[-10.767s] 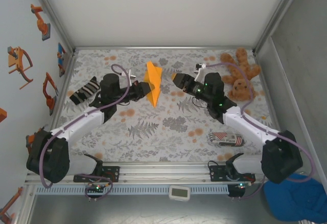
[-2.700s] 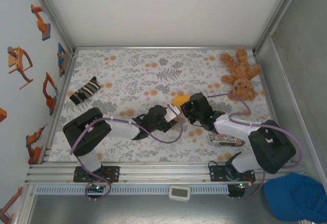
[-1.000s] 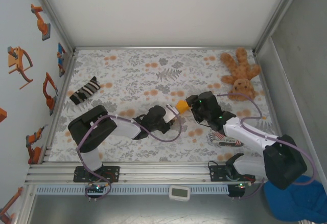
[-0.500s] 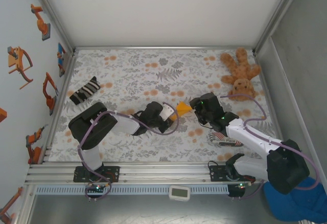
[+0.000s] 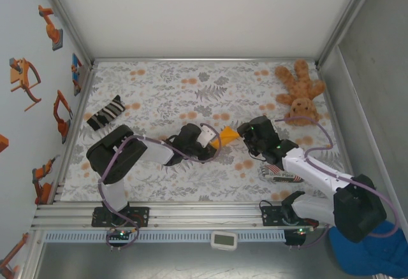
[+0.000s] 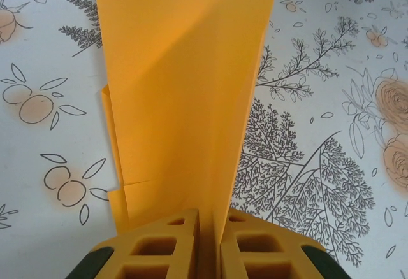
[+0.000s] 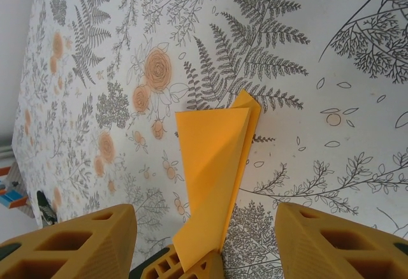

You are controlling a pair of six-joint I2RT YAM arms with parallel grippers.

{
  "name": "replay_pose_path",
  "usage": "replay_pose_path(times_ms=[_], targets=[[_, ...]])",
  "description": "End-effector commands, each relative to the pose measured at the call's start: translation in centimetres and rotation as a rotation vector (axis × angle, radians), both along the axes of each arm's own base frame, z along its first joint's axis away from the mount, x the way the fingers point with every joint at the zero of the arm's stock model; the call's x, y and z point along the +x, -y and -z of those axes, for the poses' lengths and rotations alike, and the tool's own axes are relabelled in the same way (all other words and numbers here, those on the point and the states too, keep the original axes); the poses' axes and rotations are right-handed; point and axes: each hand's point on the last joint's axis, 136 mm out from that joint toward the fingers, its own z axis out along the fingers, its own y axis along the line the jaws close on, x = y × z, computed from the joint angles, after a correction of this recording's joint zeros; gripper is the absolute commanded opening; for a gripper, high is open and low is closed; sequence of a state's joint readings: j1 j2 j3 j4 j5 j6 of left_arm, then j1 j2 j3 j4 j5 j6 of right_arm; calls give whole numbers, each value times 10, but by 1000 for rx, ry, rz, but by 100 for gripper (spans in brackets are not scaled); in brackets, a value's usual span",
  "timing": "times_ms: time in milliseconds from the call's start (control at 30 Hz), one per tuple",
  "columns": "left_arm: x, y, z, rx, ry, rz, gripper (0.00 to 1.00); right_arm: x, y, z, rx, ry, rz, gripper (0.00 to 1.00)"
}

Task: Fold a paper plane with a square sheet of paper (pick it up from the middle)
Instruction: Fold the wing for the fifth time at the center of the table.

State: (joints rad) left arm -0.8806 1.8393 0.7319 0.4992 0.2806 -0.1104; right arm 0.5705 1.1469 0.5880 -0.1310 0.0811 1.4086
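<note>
Orange paper, folded into a narrow pointed shape, sits near the middle of the floral table cover [image 5: 191, 91]: this is the paper plane [image 5: 227, 136]. The left gripper [image 5: 208, 141] has it pinched at one end, its two yellow pads pressed together with only the thin folded layers between them. In the left wrist view the plane stands on edge out of that closed grip and widens as it runs away from the fingers, with a loose flap hanging off its left side.

The right gripper [image 5: 245, 130] faces the left one from the opposite side, just beside the plane's free end. Its jaws are spread wide and hold nothing. In the right wrist view its yellow fingers [image 7: 83, 241] stand far apart at the bottom corners. The plane rises in the gap between them, clear of both, and its far end points away over the fern print. I cannot tell whether that end touches the cloth.

A brown teddy [image 5: 299, 97] lies well apart at the far right corner.
</note>
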Motion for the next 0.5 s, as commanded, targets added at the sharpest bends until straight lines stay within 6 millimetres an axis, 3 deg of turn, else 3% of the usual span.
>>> replay_pose_path(times_ms=[0, 167, 467], targets=[[-10, -10, 22, 44, -152, -26, 14, -1, 13, -2, -81, 59, -21, 58], [-13, -14, 29, 45, -300, -60, 13, 2, -9, -12, -64, 173, -184, 58], [-12, -21, 33, 36, -474, -144, 12, 4, -51, 5, 71, 240, -366, 50]])
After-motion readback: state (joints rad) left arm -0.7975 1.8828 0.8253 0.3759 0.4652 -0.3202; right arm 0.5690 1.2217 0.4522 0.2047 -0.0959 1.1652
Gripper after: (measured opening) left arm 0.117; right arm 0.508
